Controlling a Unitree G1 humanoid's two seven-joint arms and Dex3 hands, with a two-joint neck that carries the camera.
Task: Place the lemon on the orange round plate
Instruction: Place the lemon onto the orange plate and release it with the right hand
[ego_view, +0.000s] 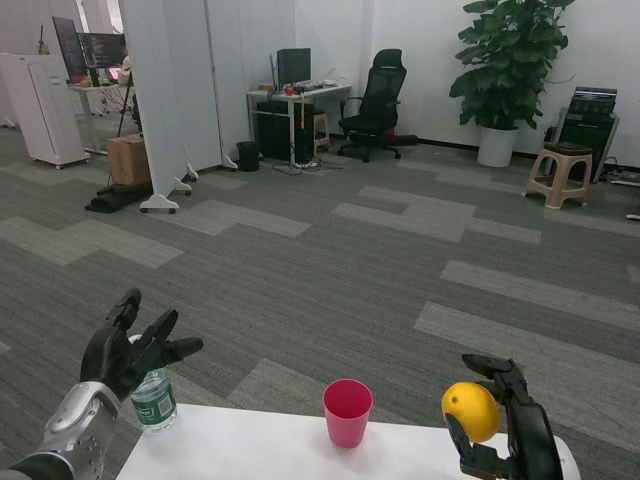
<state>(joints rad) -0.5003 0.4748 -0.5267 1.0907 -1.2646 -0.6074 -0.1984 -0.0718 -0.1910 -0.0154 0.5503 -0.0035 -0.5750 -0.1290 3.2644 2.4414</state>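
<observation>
My right hand (505, 425) is raised over the table's right end and holds the yellow lemon (470, 411) against its fingers. My left hand (130, 349) hovers above the table's left end with its fingers spread and nothing in them. The orange round plate is not in view.
A pink cup (347, 412) stands near the far edge of the white table (260, 450), at its middle. A clear water bottle with a green label (154, 402) stands at the far left corner, just under my left hand. Grey carpet, an office chair and a plant lie beyond.
</observation>
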